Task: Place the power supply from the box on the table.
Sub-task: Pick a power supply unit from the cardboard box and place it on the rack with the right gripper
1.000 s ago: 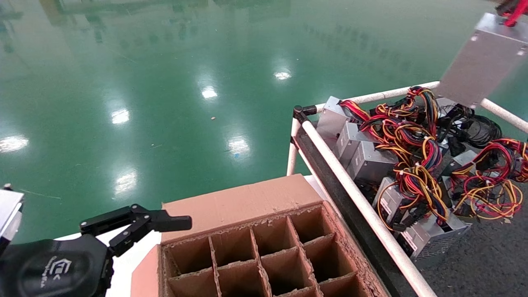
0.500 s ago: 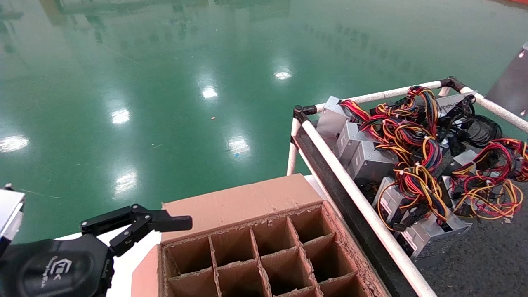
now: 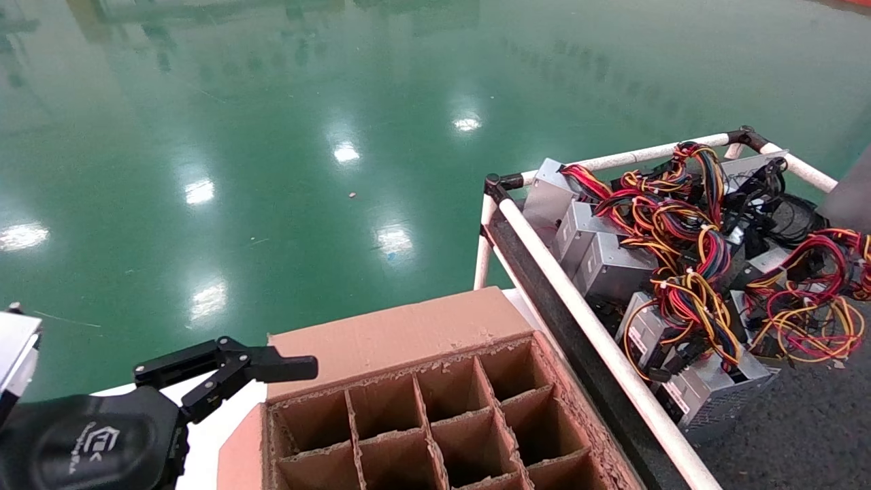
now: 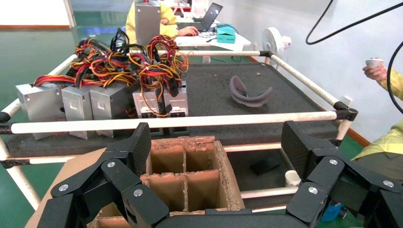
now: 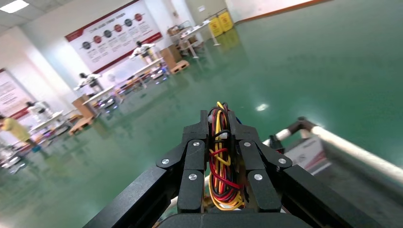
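My right gripper (image 5: 219, 124) is shut on the yellow, red and black wire bundle (image 5: 218, 161) of a power supply. Its grey case (image 3: 850, 194) shows only as a sliver at the right edge of the head view, over the far side of the table (image 3: 803, 435). In the left wrist view that case (image 4: 147, 21) hangs upright behind the pile. The right gripper itself is outside the head view. The box (image 3: 395, 333) with its cardboard grid sits at the bottom centre. My left gripper (image 3: 228, 367) hovers open and empty beside the box (image 4: 228, 175).
Several power supplies (image 3: 612, 265) with tangled wires (image 3: 687, 224) crowd the table's near-left part inside the white rail (image 3: 599, 333). A grey curved object (image 4: 247, 92) lies on the dark top (image 4: 209, 95). Green floor lies beyond; people sit at a desk behind.
The held power supply has swung from the upper right of the head view down and to the right, now almost out of it. The left arm has not moved.
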`<action>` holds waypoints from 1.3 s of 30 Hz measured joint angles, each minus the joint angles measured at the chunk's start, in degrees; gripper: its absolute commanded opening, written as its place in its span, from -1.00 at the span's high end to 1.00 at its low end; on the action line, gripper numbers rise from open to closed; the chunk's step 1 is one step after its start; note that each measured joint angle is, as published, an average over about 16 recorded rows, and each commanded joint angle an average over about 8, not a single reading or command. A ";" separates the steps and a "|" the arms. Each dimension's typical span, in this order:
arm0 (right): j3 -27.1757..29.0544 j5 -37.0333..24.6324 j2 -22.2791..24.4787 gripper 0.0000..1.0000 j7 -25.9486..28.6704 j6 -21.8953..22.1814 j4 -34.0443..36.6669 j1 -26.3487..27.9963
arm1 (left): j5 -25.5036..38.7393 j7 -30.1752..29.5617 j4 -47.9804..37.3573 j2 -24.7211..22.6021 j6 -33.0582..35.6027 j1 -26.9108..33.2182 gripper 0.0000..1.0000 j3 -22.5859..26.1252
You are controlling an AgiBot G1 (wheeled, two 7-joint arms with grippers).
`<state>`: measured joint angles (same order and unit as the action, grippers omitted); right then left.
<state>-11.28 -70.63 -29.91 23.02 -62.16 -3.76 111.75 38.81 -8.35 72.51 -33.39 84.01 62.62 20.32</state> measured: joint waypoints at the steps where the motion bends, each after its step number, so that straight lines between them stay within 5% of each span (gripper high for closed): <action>1: -0.02 -0.04 0.14 1.00 -0.32 0.08 0.40 -0.13 | 0.00 0.00 0.00 0.00 0.00 0.00 -1.00 0.00; 28: 0.19 0.04 -2.62 1.00 -4.70 -1.54 6.34 -9.07 | -0.01 0.01 0.00 0.01 -0.01 0.00 -1.00 0.02; 37: 0.34 0.26 -5.06 1.00 -5.50 1.39 6.26 -12.09 | -0.02 0.01 0.00 0.01 -0.01 0.01 -1.00 0.03; 39: 0.27 0.18 -5.44 0.71 -5.68 2.46 6.09 -12.52 | -0.02 0.01 0.00 0.01 -0.01 0.00 -1.00 0.03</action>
<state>-11.01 -70.45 -35.35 17.33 -59.70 2.34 99.23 38.79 -8.34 72.50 -33.38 83.99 62.62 20.34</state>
